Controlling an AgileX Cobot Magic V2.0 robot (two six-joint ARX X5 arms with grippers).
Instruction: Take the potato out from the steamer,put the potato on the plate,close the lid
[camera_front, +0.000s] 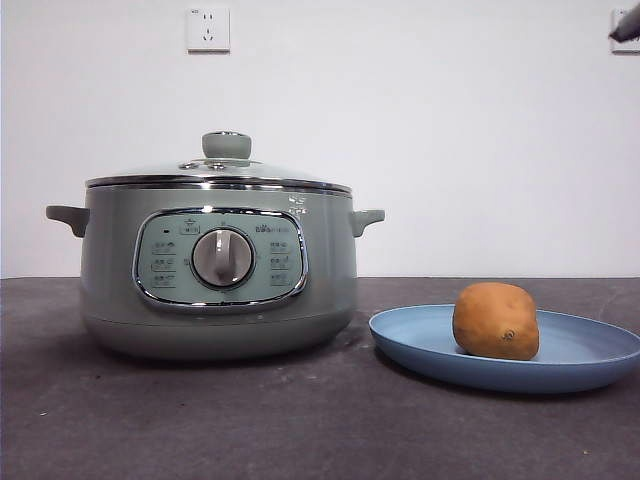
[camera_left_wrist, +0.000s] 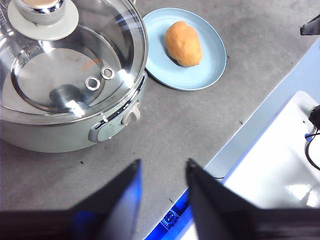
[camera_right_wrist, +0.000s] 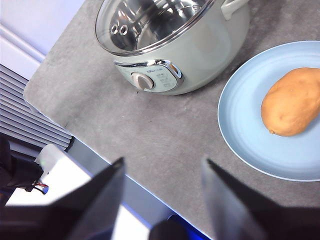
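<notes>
Potato (camera_front: 495, 320) lies on plate (camera_front: 560, 375) beside steamer (camera_front: 215, 270), long axis across plate, eye spot frontward; lid (camera_front: 220, 175) seated; left gripper (camera_left_wrist: 162, 172) and right gripper (camera_right_wrist: 162, 170) jaws parted, empty, well clear.

open table (camera_front: 200, 420) before steamer (camera_front: 220, 270) and plate (camera_front: 590, 350); narrow gap between them.

plate (camera_right_wrist: 250, 135): far side cut by right wrist frame edge; rim also clipped at the front view's right edge
steamer (camera_left_wrist: 75, 125): partly out of left wrist frame
panel icons (camera_front: 165, 262): too small to read
black tip (camera_front: 626, 28): top corner, cropped, arm unidentifiable
left gripper (camera_left_wrist: 162, 200): jaws blurred
</notes>
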